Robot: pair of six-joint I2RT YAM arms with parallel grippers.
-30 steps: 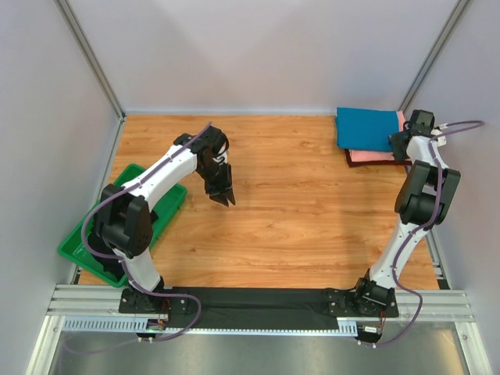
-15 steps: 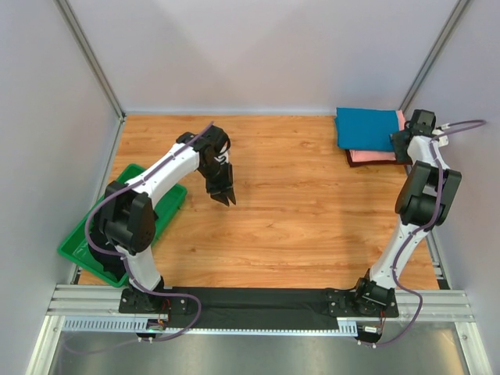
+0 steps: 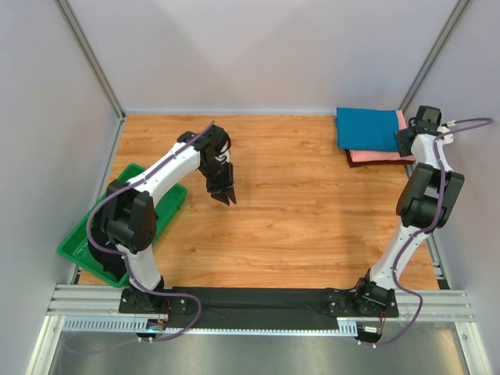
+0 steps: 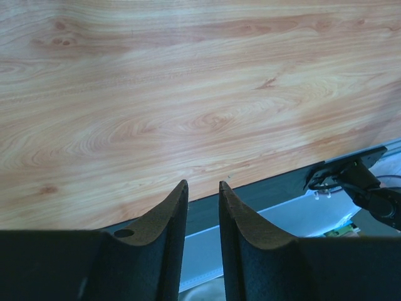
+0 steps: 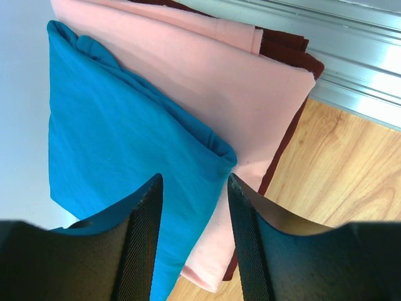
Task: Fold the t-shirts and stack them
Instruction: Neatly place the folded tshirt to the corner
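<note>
Since the earlier top view, the right arm's wrist is being shifted a little toward the far right corner, while the left arm is being kept almost where it was.

The right hand (image 5: pixel 191 182) is being held over the stack of t-shirts at the far right corner of the counter (image 3: pixel 312 211). Its fingers (image 5: pixel 145 219) are being held apart, and a folded corner of the teal-blue t-shirt (image 3: pixel 367 127) is being seen in the gap between them. Nothing is being clamped, though it cannot be told whether the fingers are touching the cloth.

The teal-blue t-shirt is lying folded on top of the stack. The salmon-pink t-shirt (image 3: pixel 379 155) is lying folded directly beneath it, showing along the near and right edges. A dark maroon cloth (image 5: pixel 297 53) is being glimpsed under the pink one, at the bottom of the stack.

The left hand (image 4: pixel 203 188) is being held above bare wood left of the counter's middle, well apart from the stack. Its fingers are being held narrowly apart with nothing between them. A green tray (image 3: pixel 86 246) is sitting at the counter's left edge, beside the left arm.
</note>
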